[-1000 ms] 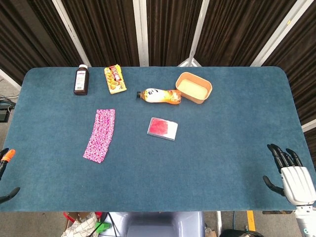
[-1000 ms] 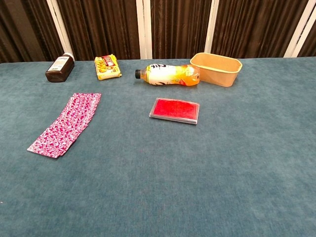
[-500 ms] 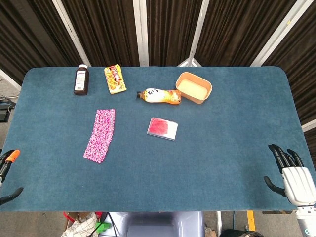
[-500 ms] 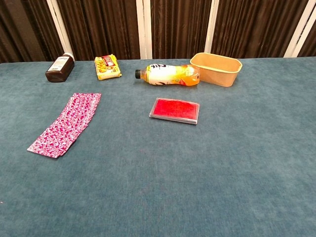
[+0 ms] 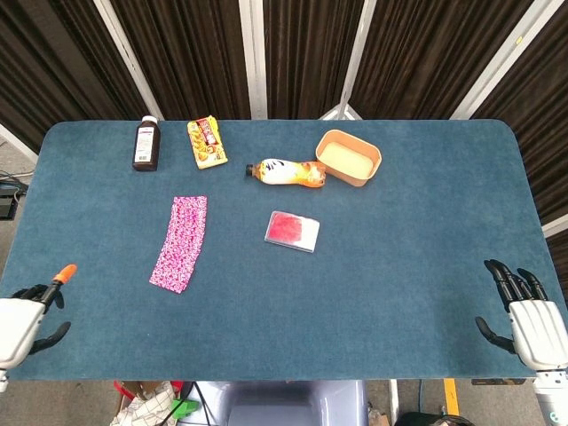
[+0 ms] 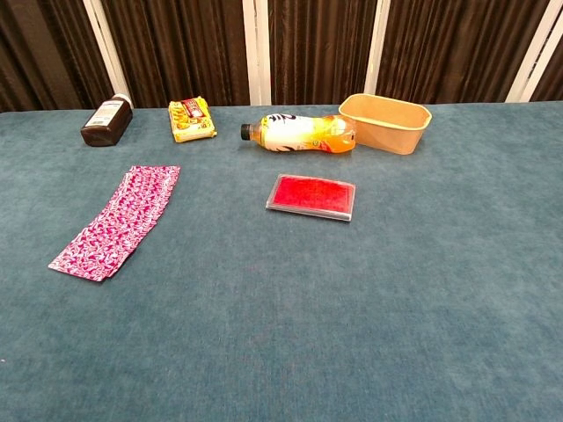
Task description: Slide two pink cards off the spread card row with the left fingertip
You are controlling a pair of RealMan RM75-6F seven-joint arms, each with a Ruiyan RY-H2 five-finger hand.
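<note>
A row of overlapping pink patterned cards (image 5: 180, 242) (image 6: 118, 220) lies spread on the blue table, left of centre. My left hand (image 5: 25, 315) is at the table's near left corner, well below and left of the cards, holding nothing, with an orange-tipped finger (image 5: 64, 272) stretched toward the table. My right hand (image 5: 526, 311) rests at the near right corner with its dark fingers spread and nothing in it. Neither hand shows in the chest view.
A red card box (image 5: 291, 231) lies mid-table. Along the far side are a dark bottle (image 5: 146, 143), a yellow snack pack (image 5: 206, 142), a lying orange drink bottle (image 5: 286, 171) and a tan tub (image 5: 348, 157).
My left hand has come down and further into view at the near left corner, moving right toward the table. My right hand has barely shifted. The cards have not moved.
</note>
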